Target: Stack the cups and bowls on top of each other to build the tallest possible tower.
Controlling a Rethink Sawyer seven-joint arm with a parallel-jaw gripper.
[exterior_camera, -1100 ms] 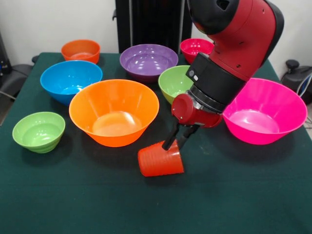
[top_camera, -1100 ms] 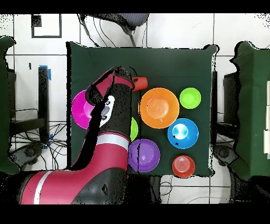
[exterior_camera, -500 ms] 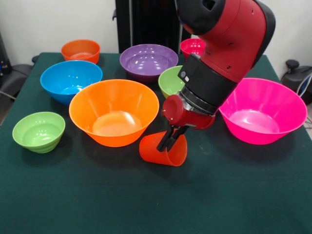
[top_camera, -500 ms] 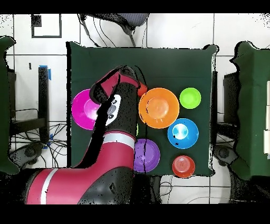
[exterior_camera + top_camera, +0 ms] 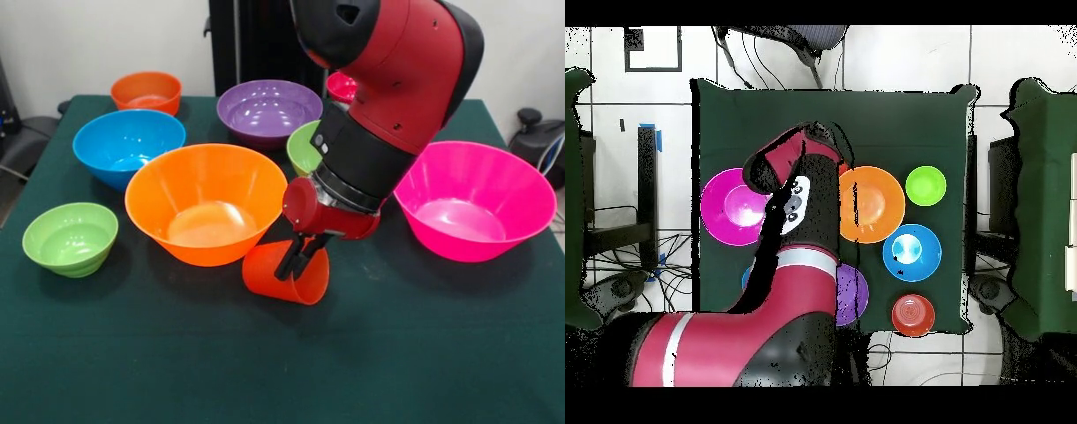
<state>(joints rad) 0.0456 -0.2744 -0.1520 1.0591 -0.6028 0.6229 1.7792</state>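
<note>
Tilting badly, the orange-red tumbler (image 5: 284, 273) is pinched at its rim by the closed gripper (image 5: 294, 261), near the table's (image 5: 441, 353) front edge beside the large orange bowl (image 5: 207, 203); a slip could be caused.

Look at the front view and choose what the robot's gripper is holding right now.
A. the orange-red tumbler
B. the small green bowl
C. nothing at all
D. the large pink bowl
A: the gripper is shut on the rim of the orange-red tumbler, which hangs tilted just in front of the large orange bowl; the small green bowl and large pink bowl sit untouched on the table.
</note>
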